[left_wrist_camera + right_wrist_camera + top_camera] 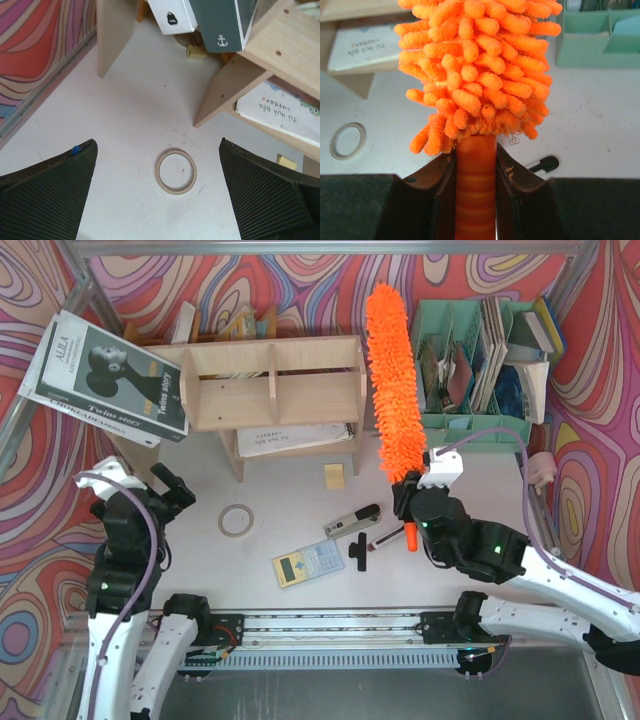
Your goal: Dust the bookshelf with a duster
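Over on the right side of the surface (300, 495), the right claw (405, 495) is gripping the duster (393, 390) at its handle. The fluffy orange head is pointing away from the arms, running up alongside the right side panel of the bookshelf (270, 380), with the mint-green organiser (480, 360) on its other side. Whether the fibres are touching the plywood, the top view is not showing. The right wrist view is giving the close-up: both fingers (440, 190) are pinching the ribbed handle just below the head, something the overhead angle is hiding. Only the top view is showing the handle's tail poking out behind the claw, well to the right of a calculator (308, 565). Down on the left, the left claw (172, 488) is hanging wide and holding nothing. Its own camera is looking straight down past spread fingers (50, 190) at a tape ring (175, 171) lying on the surface, with the bookshelf's panels just beyond.
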Robot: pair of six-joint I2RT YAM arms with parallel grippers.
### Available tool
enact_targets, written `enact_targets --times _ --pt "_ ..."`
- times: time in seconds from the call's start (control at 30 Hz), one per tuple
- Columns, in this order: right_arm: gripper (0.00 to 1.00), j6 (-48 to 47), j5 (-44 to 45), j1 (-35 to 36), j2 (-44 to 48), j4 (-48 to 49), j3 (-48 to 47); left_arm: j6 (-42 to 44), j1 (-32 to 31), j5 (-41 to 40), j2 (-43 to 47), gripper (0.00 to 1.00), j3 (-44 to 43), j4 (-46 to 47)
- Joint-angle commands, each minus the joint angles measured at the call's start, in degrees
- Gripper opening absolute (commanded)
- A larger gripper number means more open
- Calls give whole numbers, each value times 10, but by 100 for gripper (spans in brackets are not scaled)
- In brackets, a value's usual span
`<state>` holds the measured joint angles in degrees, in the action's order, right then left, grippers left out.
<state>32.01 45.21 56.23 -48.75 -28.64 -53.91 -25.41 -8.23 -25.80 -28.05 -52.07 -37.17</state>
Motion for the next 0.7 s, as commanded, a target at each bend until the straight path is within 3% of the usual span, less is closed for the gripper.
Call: enact_targets --times 0.0,0.4,0.67 --pt "0 -113 16 3 26 118 -17 10 3 50 -27 99 -16 5" --pt "0 -310 -245 2 34 284 13 -117 3 150 -91 98 -128 -19" --pt "0 -357 -303 2 26 364 64 -177 -2 235 -133 98 -205 5"
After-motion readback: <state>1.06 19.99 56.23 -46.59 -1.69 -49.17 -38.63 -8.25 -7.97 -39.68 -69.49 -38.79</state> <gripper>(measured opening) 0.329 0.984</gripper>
